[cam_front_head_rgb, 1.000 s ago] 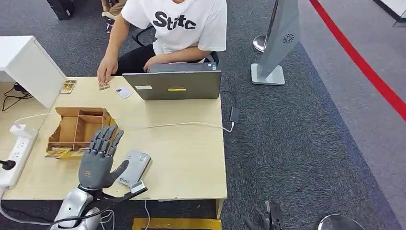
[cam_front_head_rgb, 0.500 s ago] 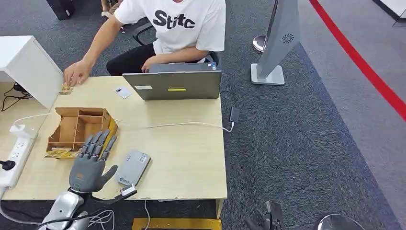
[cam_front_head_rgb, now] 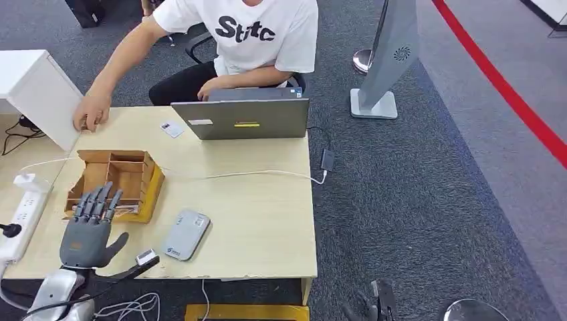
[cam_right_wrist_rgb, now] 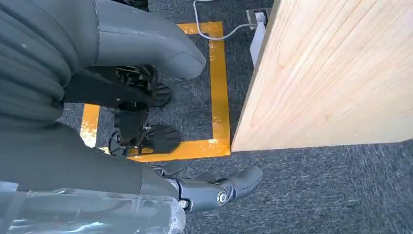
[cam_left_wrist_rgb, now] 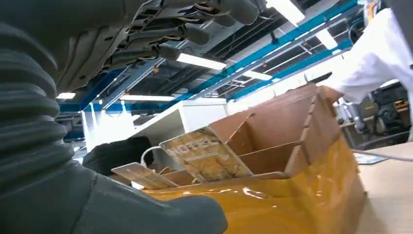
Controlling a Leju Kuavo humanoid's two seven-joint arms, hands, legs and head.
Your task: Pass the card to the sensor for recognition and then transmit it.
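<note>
A cardboard organizer (cam_front_head_rgb: 114, 175) on a yellow base stands at the table's left. In the left wrist view, a patterned card (cam_left_wrist_rgb: 207, 156) and a paler card (cam_left_wrist_rgb: 140, 175) lean in the organizer's (cam_left_wrist_rgb: 292, 122) near compartment. My left hand (cam_front_head_rgb: 89, 226) hovers over that near end, fingers spread, holding nothing. The grey sensor (cam_front_head_rgb: 186, 234) lies flat to its right near the front edge. A small white card (cam_front_head_rgb: 172, 128) lies by the laptop. My right hand (cam_right_wrist_rgb: 160, 185) hangs beside the table's edge, below its top, with nothing in it.
A person in a white shirt sits behind the open laptop (cam_front_head_rgb: 241, 118), one hand (cam_front_head_rgb: 90, 117) at the far left corner by a white box (cam_front_head_rgb: 37, 90). A power strip (cam_front_head_rgb: 23, 212) lies left. A white cable (cam_front_head_rgb: 254, 174) crosses the table.
My left hand has drawn back left and toward the front edge, from beside the sensor to the organizer's near end. The person's hand moved left to the far corner.
</note>
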